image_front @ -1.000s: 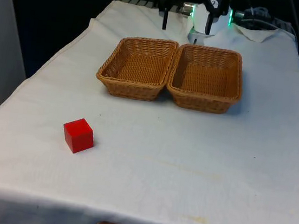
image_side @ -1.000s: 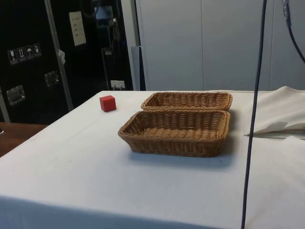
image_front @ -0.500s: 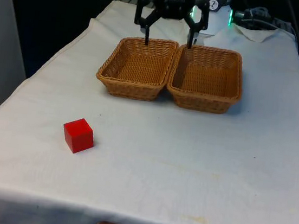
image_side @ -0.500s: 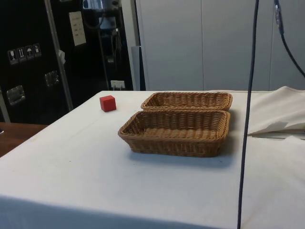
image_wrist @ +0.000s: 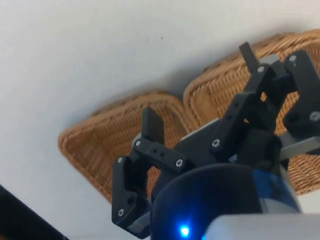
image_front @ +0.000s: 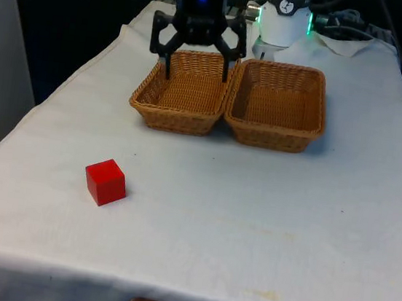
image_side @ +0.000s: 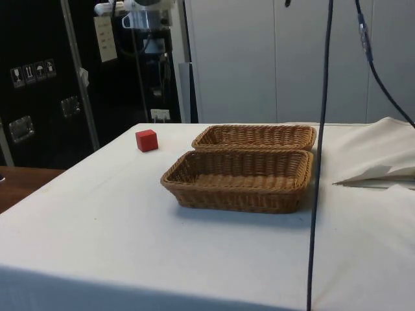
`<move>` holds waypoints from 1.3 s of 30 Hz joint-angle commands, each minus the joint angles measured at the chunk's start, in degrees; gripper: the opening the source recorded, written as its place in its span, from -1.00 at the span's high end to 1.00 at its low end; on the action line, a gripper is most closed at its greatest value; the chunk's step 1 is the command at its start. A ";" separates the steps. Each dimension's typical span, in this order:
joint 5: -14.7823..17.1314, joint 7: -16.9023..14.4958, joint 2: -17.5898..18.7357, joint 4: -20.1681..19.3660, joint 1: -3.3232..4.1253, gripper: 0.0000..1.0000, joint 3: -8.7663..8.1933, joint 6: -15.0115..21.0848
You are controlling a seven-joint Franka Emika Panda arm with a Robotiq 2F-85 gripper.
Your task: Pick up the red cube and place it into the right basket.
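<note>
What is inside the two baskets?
Nothing: both baskets show bare woven bottoms. The red cube sits on the cloth. The open pincer hides a little of one basket.

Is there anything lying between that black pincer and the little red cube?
Only the near rim of the left basket and bare white cloth separate the pincer from the red cube in the front view.
</note>
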 commanded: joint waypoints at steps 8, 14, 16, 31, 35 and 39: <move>2.41 -3.72 5.44 4.87 -1.03 -1.00 -0.86 -0.57; 3.27 -6.13 8.77 7.96 -1.55 -1.00 -0.86 -0.69; 3.50 -6.82 9.57 8.77 -1.72 -1.00 -0.86 -0.63; 6.99 -13.06 15.87 14.95 -3.21 -1.00 -2.29 -0.74; 8.08 -14.15 17.02 15.70 -2.92 -1.00 -3.32 -0.17; 9.57 -16.39 19.08 18.33 -4.07 -1.00 -3.50 -0.86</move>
